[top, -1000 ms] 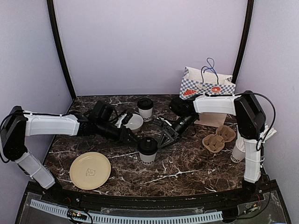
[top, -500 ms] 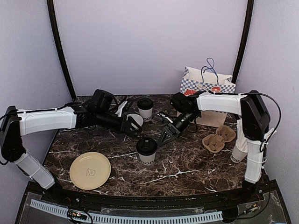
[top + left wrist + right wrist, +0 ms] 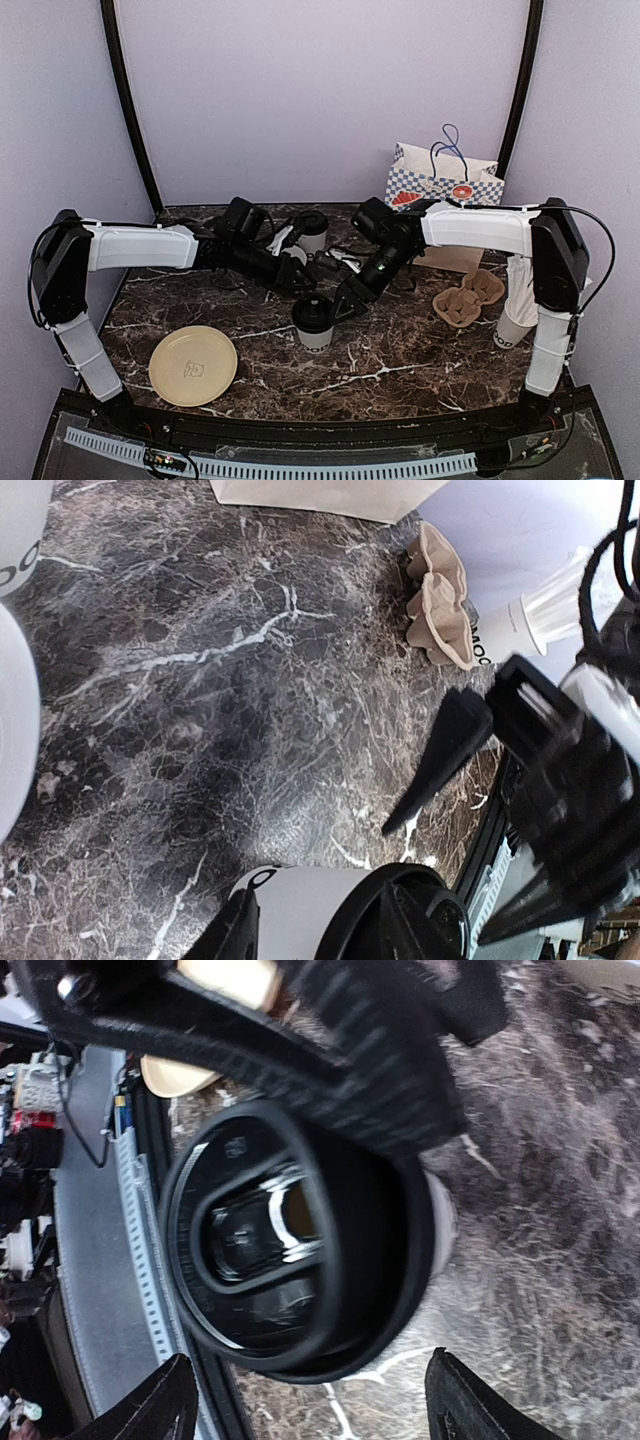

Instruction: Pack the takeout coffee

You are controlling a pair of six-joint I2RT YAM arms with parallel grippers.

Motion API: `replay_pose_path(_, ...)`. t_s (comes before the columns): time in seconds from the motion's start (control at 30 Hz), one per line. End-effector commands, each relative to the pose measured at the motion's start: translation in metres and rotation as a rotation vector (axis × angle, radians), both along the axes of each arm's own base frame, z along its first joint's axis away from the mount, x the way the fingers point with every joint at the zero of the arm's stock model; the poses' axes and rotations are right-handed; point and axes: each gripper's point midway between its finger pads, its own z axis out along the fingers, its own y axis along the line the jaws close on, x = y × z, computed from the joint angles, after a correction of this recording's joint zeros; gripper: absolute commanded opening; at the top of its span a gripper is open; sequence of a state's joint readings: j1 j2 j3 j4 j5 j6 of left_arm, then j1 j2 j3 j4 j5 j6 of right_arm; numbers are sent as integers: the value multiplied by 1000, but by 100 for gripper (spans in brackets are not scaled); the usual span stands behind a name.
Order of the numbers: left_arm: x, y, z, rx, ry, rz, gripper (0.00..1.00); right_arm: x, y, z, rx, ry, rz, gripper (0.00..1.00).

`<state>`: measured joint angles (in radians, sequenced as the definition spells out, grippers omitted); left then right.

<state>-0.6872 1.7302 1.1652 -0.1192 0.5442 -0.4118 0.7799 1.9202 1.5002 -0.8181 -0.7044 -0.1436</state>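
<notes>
While the right end effector (image 3: 312, 1396) is spread open right by the lidded cup (image 3: 314, 318), the left end effector (image 3: 297, 277) is partly open.

Both upright and black-lidded, the near white cup (image 3: 314, 328) stands mid-table, the far cup (image 3: 314, 234) behind it.

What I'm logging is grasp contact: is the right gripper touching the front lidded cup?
Cannot tell. In the right wrist view the open right gripper straddles the front lidded cup, but blur hides whether either finger meets it.
</notes>
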Motion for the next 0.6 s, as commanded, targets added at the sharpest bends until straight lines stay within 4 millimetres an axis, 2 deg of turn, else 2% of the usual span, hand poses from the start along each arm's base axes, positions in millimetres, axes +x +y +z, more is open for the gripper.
replay_pose_path(0.0, -4, -5, 11, -65, 0, -43, 43, 26, -5, -20, -79, -69, -68, 76)
replay_pose_path(0.37, -17, 7, 11, -69, 25, -9, 40, 72, -17, -19, -92, -77, -171, 71)
replay_pose_path(0.5, -17, 9, 9, -63, 40, 14, 39, 81, -19, -15, -78, -78, -183, 70)
replay_pose_path(0.57, -15, 10, 11, -60, 36, 29, 39, 79, -18, -10, -60, -76, -170, 70)
